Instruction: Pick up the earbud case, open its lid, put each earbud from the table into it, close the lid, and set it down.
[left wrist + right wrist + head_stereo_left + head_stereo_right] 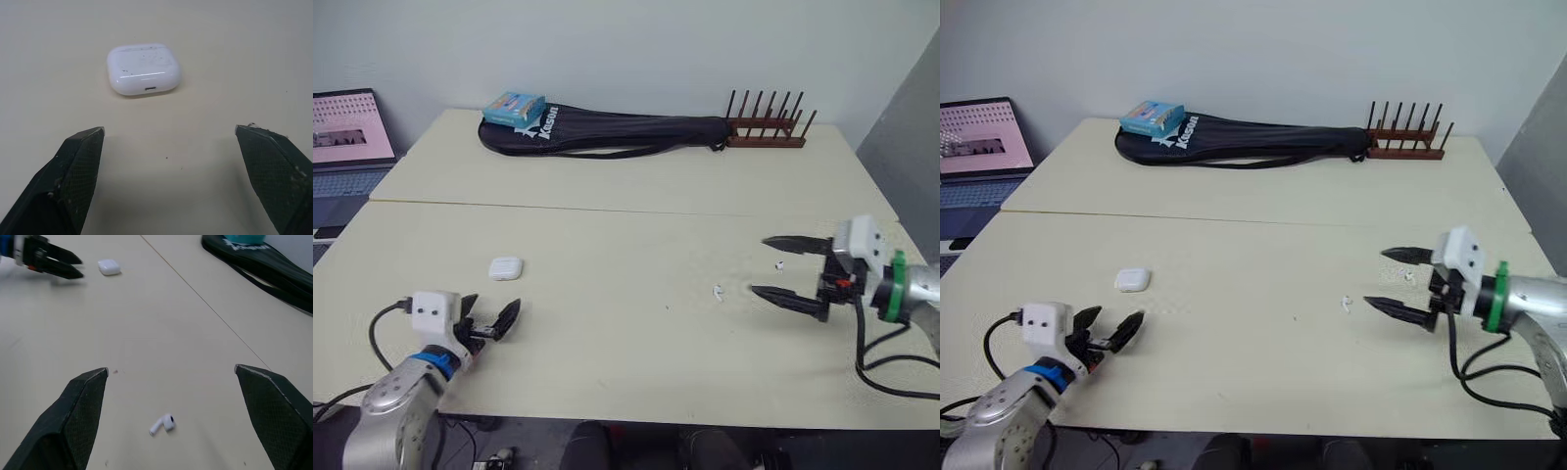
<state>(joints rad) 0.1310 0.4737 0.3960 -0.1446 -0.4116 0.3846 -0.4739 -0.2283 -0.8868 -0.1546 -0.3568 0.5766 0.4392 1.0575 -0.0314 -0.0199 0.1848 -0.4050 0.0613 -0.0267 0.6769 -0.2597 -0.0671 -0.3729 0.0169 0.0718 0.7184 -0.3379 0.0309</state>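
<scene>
Left wrist view: earbud case (144,68) is laid flat (lid shut), port end turned toward left gripper (494,305), whose fingers are spread.
Right gripper (760,265): fingers held apart.
Earbud (162,423): laid on its side, just ahead.

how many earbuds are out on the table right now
2. The first earbud lies just ahead of the right gripper; the second earbud lies between its open fingers. The shut earbud case could hide more.
</scene>
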